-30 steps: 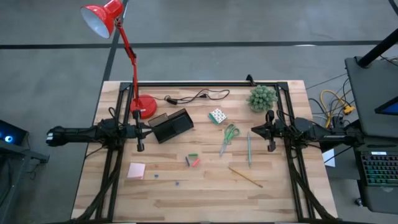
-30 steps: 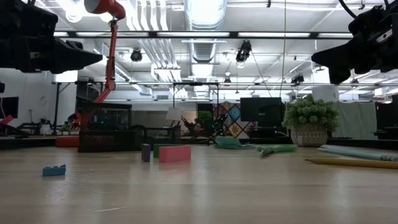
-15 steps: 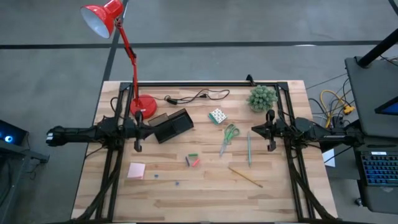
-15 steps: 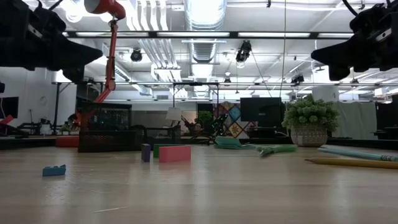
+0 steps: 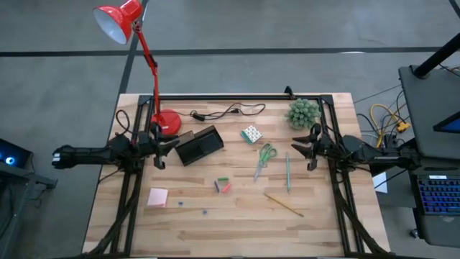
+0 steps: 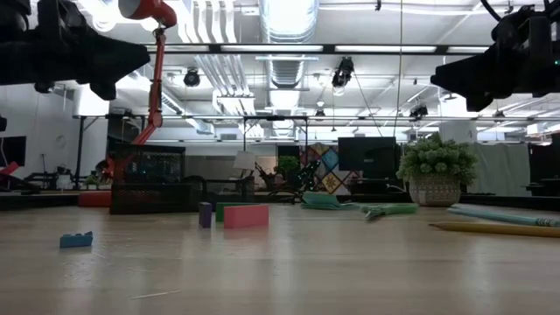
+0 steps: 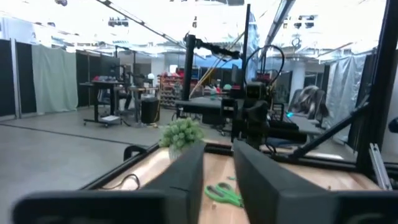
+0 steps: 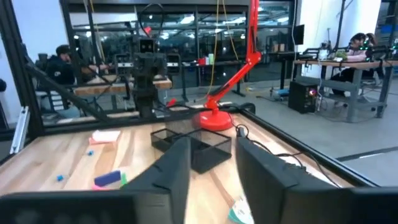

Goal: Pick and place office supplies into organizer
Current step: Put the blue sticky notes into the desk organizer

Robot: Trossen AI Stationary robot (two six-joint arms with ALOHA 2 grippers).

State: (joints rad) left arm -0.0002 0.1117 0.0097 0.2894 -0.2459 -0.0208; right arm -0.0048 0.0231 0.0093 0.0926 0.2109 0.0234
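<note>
The black organizer [image 5: 199, 144] stands left of the table's middle. Around it lie the office supplies: a white green-dotted block [image 5: 251, 134], green-handled scissors [image 5: 265, 158], a thin green pen [image 5: 287, 173], a wooden pencil [image 5: 282, 204], red and green pieces [image 5: 223, 185] and a pink sticky-note pad [image 5: 158, 196]. All lie flat on the wood. My left gripper [image 5: 167, 147] hovers just left of the organizer, open and empty. My right gripper [image 5: 302, 147] hovers right of the scissors, open and empty. Both point level toward the table's middle, well above the top [image 6: 140, 59] [image 6: 437, 77].
A red lamp base [image 5: 167, 122] and a black cable [image 5: 226, 111] lie behind the organizer. A green fuzzy plant ball [image 5: 303, 113] sits at the far right. Two tiny blue pieces [image 5: 180, 203] lie near the pad. Black frame rails [image 5: 237, 96] border the table.
Both grippers have opened while hovering in place. My left gripper has also rolled about its own axis and tipped its fingertips a little upward. Nothing on the table has moved.
</note>
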